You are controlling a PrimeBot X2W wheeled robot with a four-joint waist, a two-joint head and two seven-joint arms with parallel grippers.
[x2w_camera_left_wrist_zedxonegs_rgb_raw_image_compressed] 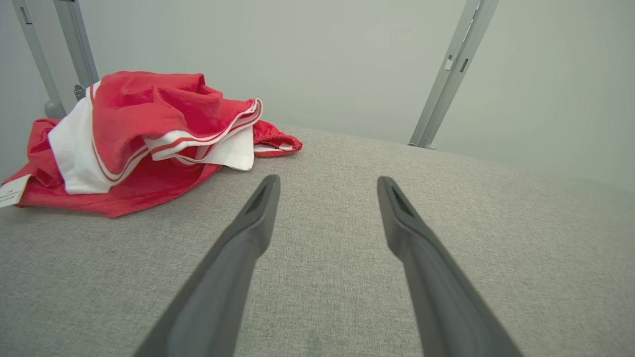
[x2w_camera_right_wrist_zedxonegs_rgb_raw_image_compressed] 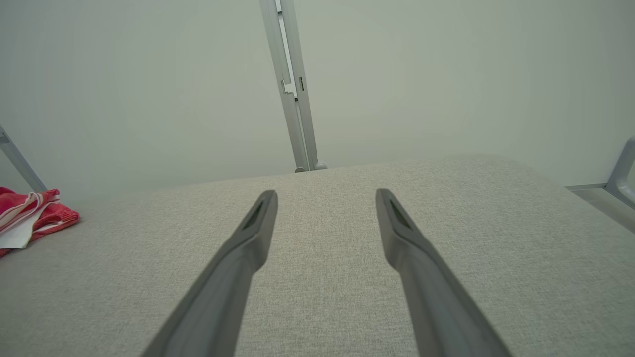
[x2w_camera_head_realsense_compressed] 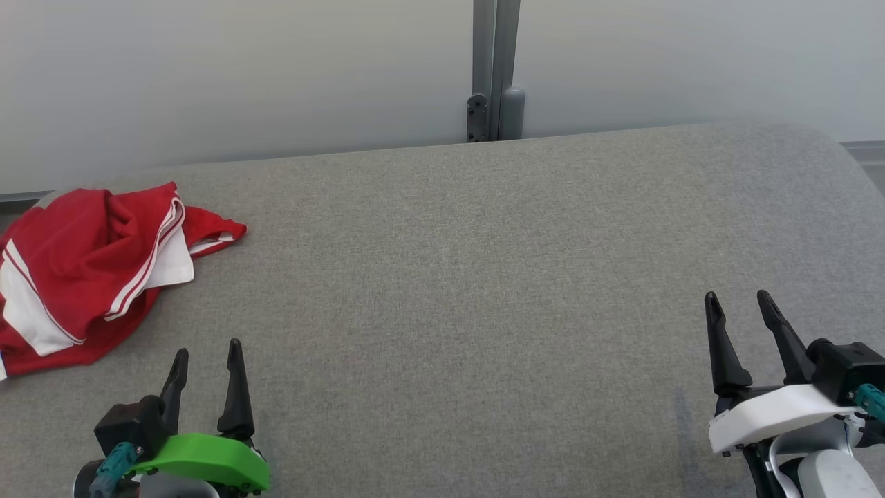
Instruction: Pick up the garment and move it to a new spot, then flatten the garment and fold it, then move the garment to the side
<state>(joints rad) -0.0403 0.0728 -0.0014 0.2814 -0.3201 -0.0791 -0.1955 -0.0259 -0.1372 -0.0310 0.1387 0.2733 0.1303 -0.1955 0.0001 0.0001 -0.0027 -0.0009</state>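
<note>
Head view: one garment point(x2w_camera_head_realsense_compressed: 76, 270) lies in a loose heap at the far left of a table point(x2w_camera_head_realsense_compressed: 449, 277) covered in grey woven cloth with rounded corners. The garment is red jersey fabric with white panels and thin white stripes along its edges, crumpled and folded over itself. One grey metal post point(x2w_camera_head_realsense_compressed: 494, 69) stands behind the table against a plain pale wall point(x2w_camera_head_realsense_compressed: 207, 69). There are two grippers. The left gripper point(x2w_camera_head_realsense_compressed: 208, 346), with a green shell, sits at the lower left, just beside the garment's near edge and not touching it. The right gripper point(x2w_camera_head_realsense_compressed: 736, 294), with a white shell, sits at the lower right, well apart from the garment. Each has two long, dark, tapered fingers spread apart with nothing between them.

Left wrist view: the two fingers point(x2w_camera_left_wrist_zedxonegs_rgb_raw_image_compressed: 248, 238) stand wide and released above bare grey cloth. The garment lies ahead and to the left, and one small white tag point(x2w_camera_left_wrist_zedxonegs_rgb_raw_image_compressed: 12, 191) pokes out at its left edge. Three slim metal posts rise behind, two on the left and one on the right.

Right wrist view: two fingers are spread and empty over the table. One red and white corner of the garment shows at the far left edge.
</note>
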